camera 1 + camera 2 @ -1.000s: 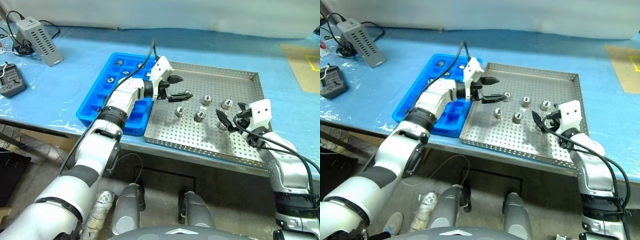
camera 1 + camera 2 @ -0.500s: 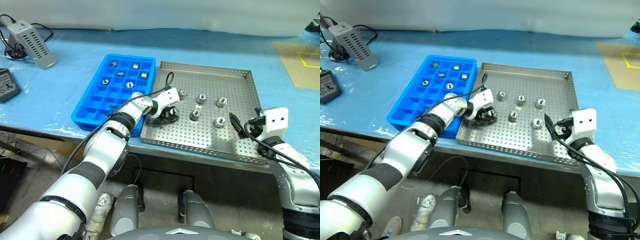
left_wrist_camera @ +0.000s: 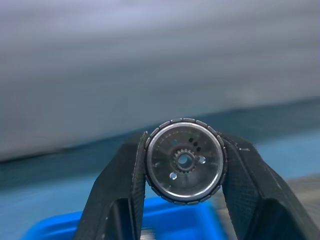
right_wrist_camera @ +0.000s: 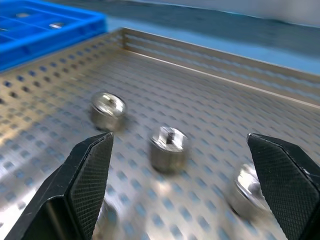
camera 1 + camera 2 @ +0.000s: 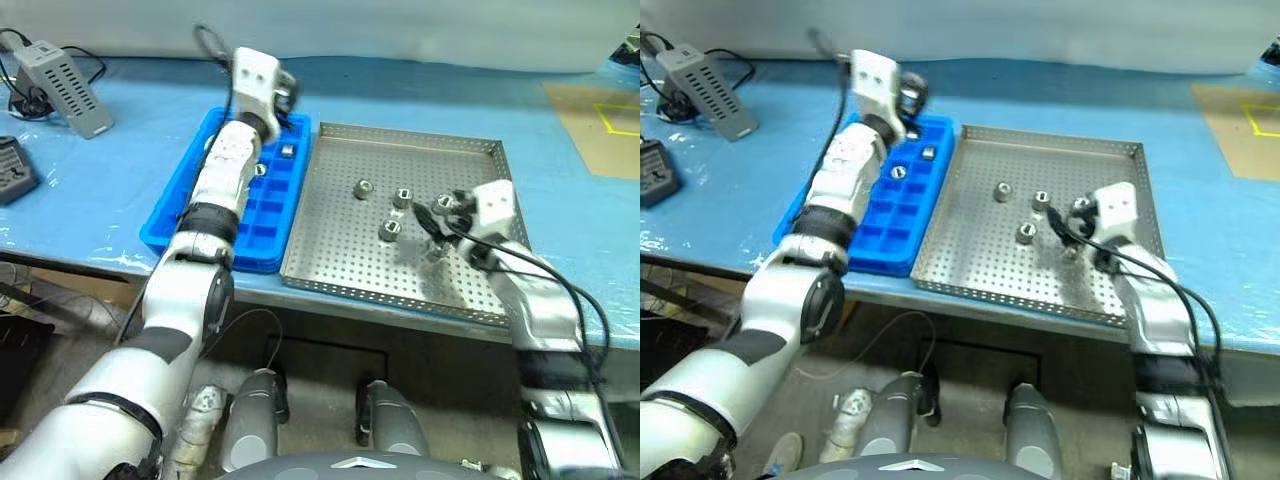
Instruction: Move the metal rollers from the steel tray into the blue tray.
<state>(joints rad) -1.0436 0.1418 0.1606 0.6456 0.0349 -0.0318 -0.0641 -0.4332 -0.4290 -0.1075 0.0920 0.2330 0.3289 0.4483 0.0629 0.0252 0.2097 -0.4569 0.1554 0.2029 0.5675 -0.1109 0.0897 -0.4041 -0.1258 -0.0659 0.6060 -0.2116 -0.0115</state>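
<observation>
1. Roller (image 3: 184, 161) first: we see it clamped between the two black fingers (image 3: 120, 200) of the left gripper (image 5: 283, 95), its flat face with the centre hole turned toward the wrist camera.
2. We see that gripper raised over the far end of the blue tray (image 5: 186, 214). Several rollers already sit in the tray's far compartments, such as one (image 5: 287, 150) near the steel tray's side.
3. The right gripper (image 4: 177, 187) has its fingers wide apart and holds nothing. It hovers low over the steel tray (image 5: 330, 240), with a loose roller (image 4: 169, 146) lying between and just beyond the tips. Others lie close by: one (image 4: 108, 107) to one side and one (image 4: 248, 190) near the other finger.
4. To do this step well, we judge that the left gripper should come down over one empty compartment and keep the roller level. It should part its fingers only when the roller is low inside the walls, so it cannot bounce into a neighbouring cell.
5. For the right gripper, we would centre the loose roller between the fingers before closing.
6. Compared with a second ago, the left gripper has left the steel tray, where it stood open over the rollers, and now carries one over the blue tray. The right gripper has moved in closer to the remaining rollers, fingers unchanged.
</observation>
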